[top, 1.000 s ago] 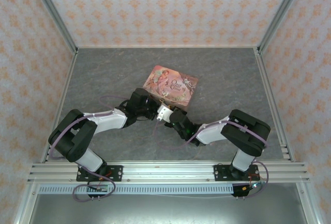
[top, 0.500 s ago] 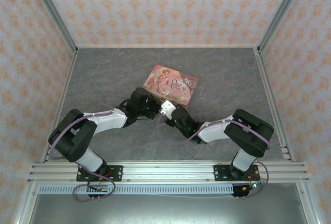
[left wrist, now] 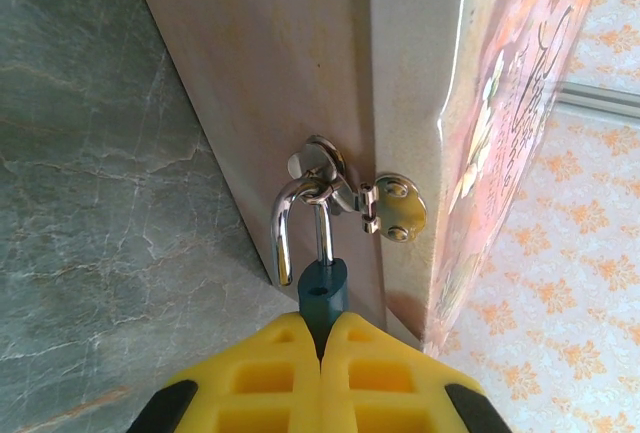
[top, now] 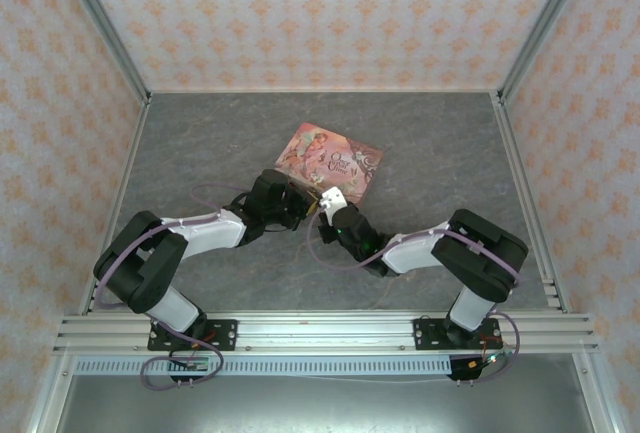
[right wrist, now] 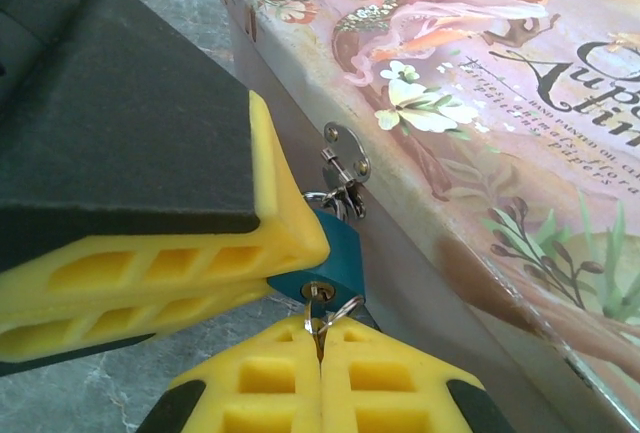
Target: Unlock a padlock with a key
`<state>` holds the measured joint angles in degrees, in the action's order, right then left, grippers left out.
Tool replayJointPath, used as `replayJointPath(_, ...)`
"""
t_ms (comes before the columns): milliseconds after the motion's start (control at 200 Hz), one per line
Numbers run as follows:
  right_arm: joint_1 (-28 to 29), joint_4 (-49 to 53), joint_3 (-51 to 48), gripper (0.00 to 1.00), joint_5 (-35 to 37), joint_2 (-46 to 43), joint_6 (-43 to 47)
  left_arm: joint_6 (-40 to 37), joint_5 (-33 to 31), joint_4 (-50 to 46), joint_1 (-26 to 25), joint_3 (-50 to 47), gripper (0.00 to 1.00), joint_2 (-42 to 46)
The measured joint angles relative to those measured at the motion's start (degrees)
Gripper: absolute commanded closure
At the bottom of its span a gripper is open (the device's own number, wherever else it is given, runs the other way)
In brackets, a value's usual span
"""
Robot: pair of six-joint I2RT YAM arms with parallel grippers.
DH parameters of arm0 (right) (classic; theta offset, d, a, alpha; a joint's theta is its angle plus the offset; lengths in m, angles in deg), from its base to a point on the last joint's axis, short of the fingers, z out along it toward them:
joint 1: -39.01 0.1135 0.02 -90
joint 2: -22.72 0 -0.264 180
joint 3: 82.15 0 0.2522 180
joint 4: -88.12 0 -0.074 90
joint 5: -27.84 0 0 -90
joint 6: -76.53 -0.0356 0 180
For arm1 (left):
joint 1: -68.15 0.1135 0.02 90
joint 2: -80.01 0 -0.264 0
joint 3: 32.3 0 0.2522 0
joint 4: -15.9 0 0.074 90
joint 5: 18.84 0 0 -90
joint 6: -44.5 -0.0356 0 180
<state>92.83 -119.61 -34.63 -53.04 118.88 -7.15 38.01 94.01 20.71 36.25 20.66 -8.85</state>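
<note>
Left gripper (left wrist: 320, 328) clamped on padlock (left wrist: 324, 288) body. Right gripper (right wrist: 320, 338) pinched on key (right wrist: 318, 311) seated in keyhole. Shackle (left wrist: 283, 228) through hasp (left wrist: 395, 208) of box (left wrist: 300, 73).

Padlock (left wrist: 323, 291): small, teal-blue body with a brassy keyhole face. Its silver shackle is hooked through the hasp (left wrist: 385, 205) loop on the pink box's (right wrist: 480, 83) front edge, and its body is pinched in the left gripper (left wrist: 322, 321). Key (right wrist: 318, 308): silver, with a wire ring. Its blade is seated in the keyhole and its head is nipped by the right gripper (right wrist: 320, 333).
</note>
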Motion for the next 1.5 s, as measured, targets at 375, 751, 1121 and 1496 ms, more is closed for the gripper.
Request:
replayJointPath(375,-0.44,0.09,0.0,1.0,-0.61,0.11,-7.58,-2.38,-0.09,-0.02,-0.9,0.07,0.6,0.0)
replayJointPath(751,-0.63,-1.49,-1.2,1.0,-3.91,0.11,-21.22,-5.99,-1.16,-5.49,1.29,-2.34,0.44,6.54)
replayJointPath(1121,-0.79,-7.3,-3.78,1.0,-7.56,1.31,-42.91,-13.81,-10.29,-19.47,3.56,-3.72,0.35,22.29)
replayJointPath(1496,-0.79,-14.38,-5.97,0.99,-8.55,4.72,-63.41,-20.15,-17.49,-29.31,3.98,-3.72,0.3,27.96)
